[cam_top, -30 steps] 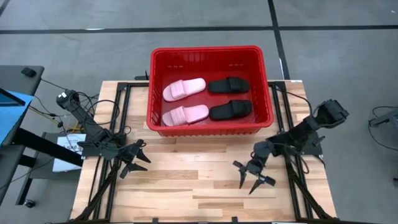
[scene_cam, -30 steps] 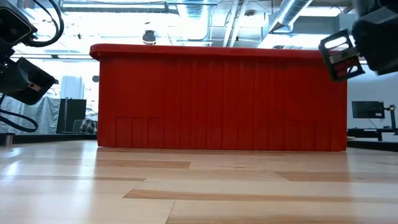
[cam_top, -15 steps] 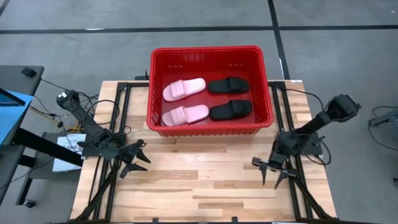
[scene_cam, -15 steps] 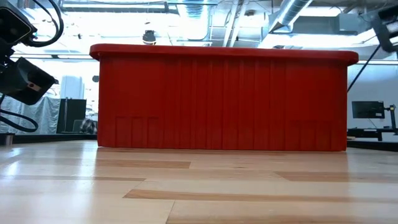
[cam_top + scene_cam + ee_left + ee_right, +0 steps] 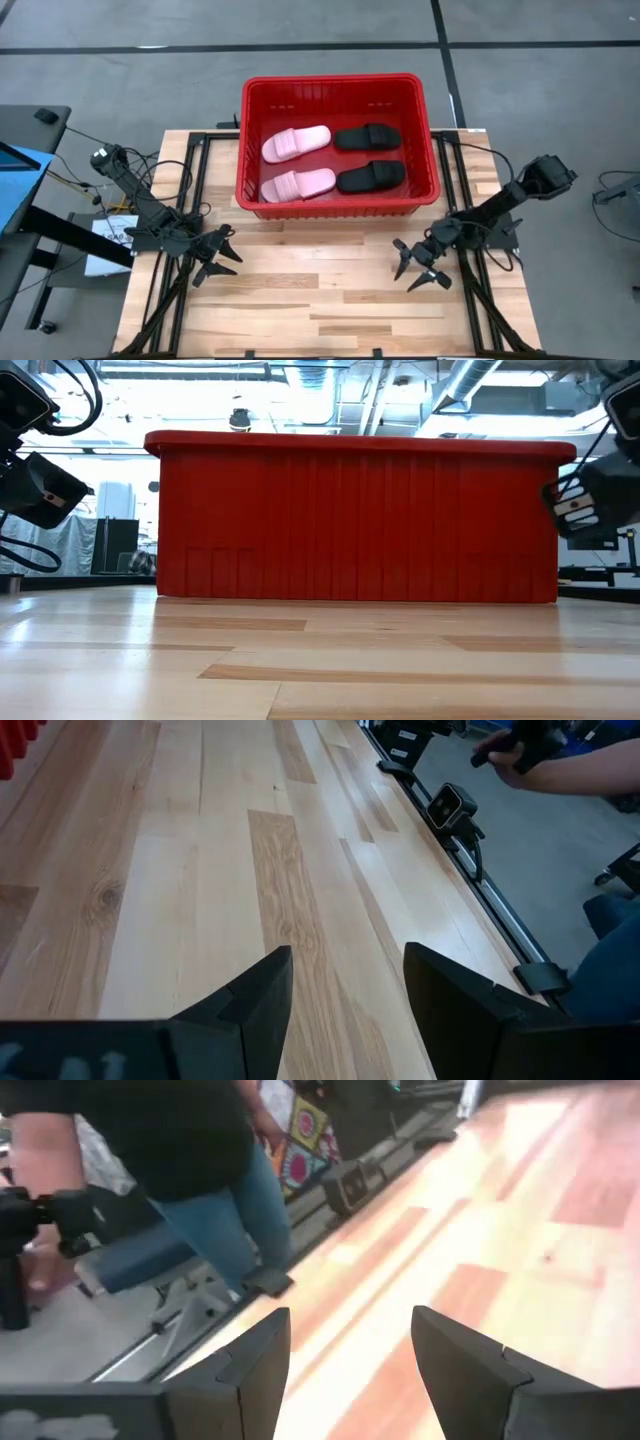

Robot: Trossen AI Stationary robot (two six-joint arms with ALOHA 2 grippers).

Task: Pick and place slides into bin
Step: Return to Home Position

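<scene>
Gaping over table (image 5: 320, 295), L gripper (image 5: 222, 262) & R gripper (image 5: 416, 279), prob. clear of bin (image 5: 335, 211).

Grey concrete floor (image 5: 120, 90) w/ dark seam lines; bright ceiling (image 5: 300, 395) w/ silver ducts (image 5: 470, 382) overhead.

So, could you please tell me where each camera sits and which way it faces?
High: overhead, straight down on table, bin holding slides, left arm, right arm.
Low: tabletop height, facing the bin's wall; both arms at edges.
Left wrist: past the open left gripper, along the table.
Right wrist: past the open right gripper, across the table's edge.
Shared: both wrist views show a person beyond the table.
</scene>
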